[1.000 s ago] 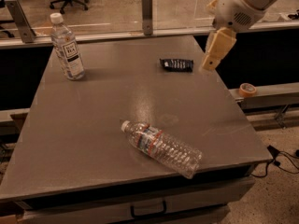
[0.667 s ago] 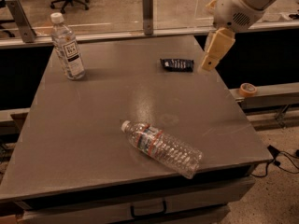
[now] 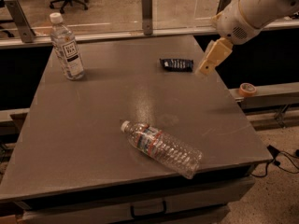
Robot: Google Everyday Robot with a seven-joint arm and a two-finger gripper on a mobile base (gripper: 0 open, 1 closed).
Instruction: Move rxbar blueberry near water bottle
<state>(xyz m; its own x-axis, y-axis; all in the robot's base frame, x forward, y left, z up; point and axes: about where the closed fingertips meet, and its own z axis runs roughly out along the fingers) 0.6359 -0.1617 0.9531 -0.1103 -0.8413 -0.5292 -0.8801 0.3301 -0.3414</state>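
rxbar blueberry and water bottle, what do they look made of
The rxbar blueberry looks like a thin dark film wrapper, probably plastic, lying flat. The water bottle, on its side, looks like clear ribbed plastic with a white cap: the table shows through it. The hand hangs beside the bar.

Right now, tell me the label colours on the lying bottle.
Water bottle label: red, white, blue; camera view. Gripper hovers beside the rxbar blueberry.

Two bottles (image 3: 161, 148) (image 3: 68, 48), one rxbar blueberry (image 3: 176, 65), one claw (image 3: 206, 68) just right of it.

The gripper (image 3: 204, 70) hangs upper right, angled down-left.
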